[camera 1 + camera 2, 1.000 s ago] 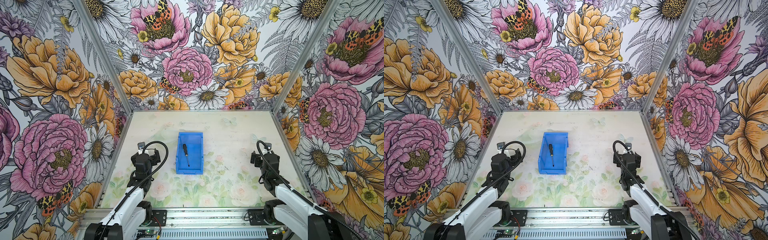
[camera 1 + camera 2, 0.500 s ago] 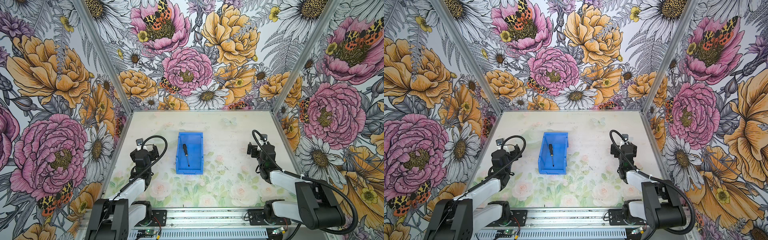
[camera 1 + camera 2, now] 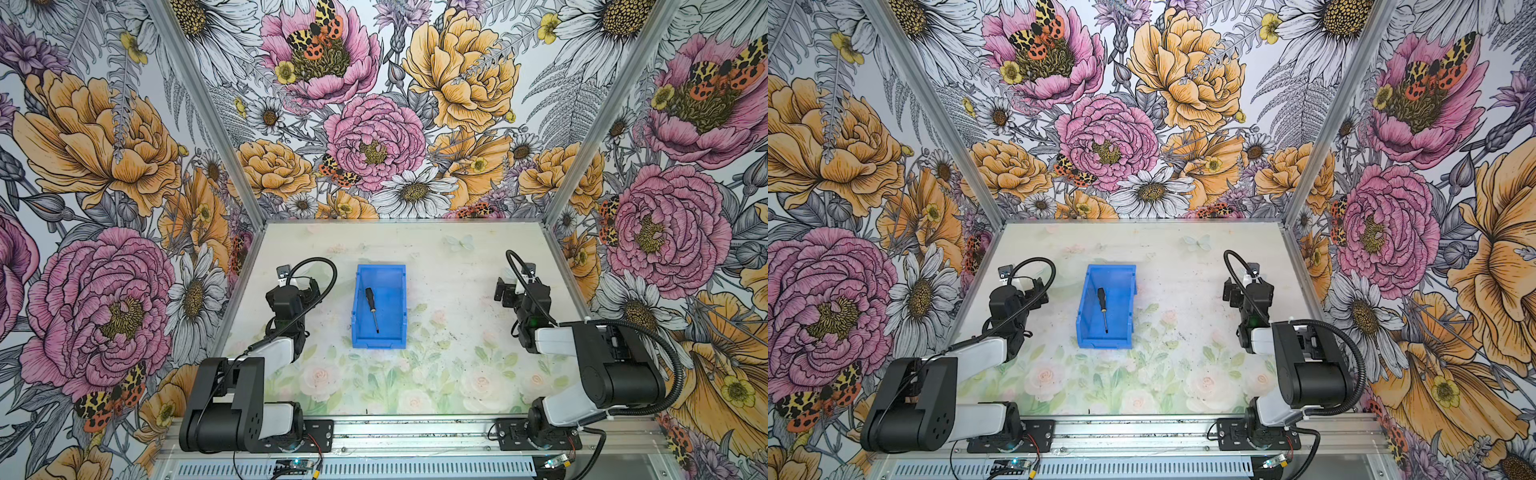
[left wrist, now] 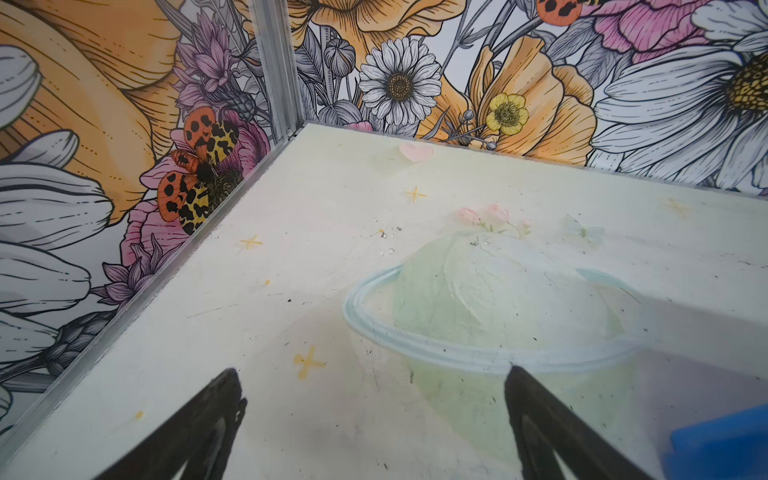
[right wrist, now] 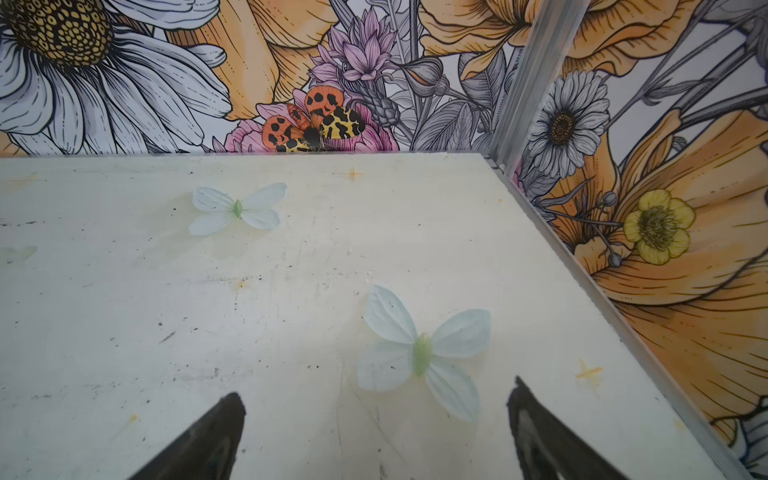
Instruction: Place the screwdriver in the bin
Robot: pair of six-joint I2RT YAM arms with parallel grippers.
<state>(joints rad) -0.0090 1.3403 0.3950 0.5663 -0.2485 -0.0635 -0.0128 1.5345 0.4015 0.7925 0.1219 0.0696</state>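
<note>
Both top views: I confirm the screwdriver [image 3: 371, 308] lies flat inside the bin [image 3: 392, 307]. The left end effector [image 4: 370, 369] and right end effector [image 5: 376, 386] stand open, empty. I judge the task complete; nothing remains.

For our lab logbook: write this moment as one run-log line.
screwdriver: in bin | left claw: open, empty | right claw: open, empty | task: done

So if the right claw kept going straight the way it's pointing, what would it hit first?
Nothing loose. The right claw points over the table toward the floral back wall. Tilted down, it would probably meet the table first, though depth is hard to judge. The bin sits off to its side.
</note>
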